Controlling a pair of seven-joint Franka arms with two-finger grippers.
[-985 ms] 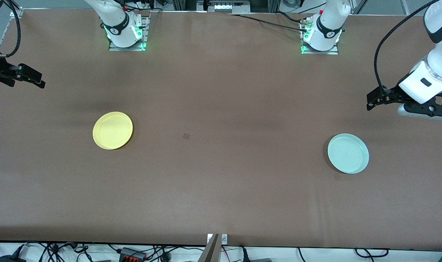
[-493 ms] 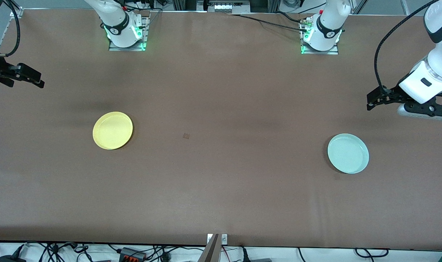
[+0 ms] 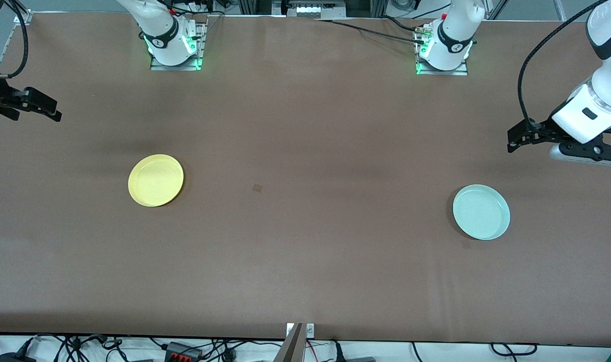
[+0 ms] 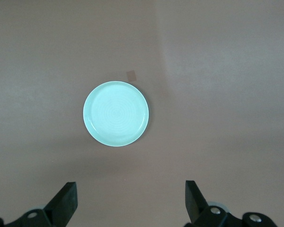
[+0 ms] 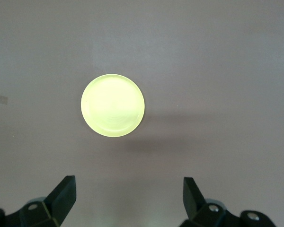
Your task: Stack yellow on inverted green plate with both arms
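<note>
Brown table (image 3: pixel 305 251), yellow (image 3: pixel 156 180) and green plate (image 3: pixel 481 211) well apart; both arms' jaws spread, empty

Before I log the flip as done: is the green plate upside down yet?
Not yet. The green plate lies right side up on the table, its raised rim and hollow facing up, empty.

plates well apart on the table (image 3: pixel 305 261) — yellow (image 3: pixel 156 180) toward right arm's end.
</note>
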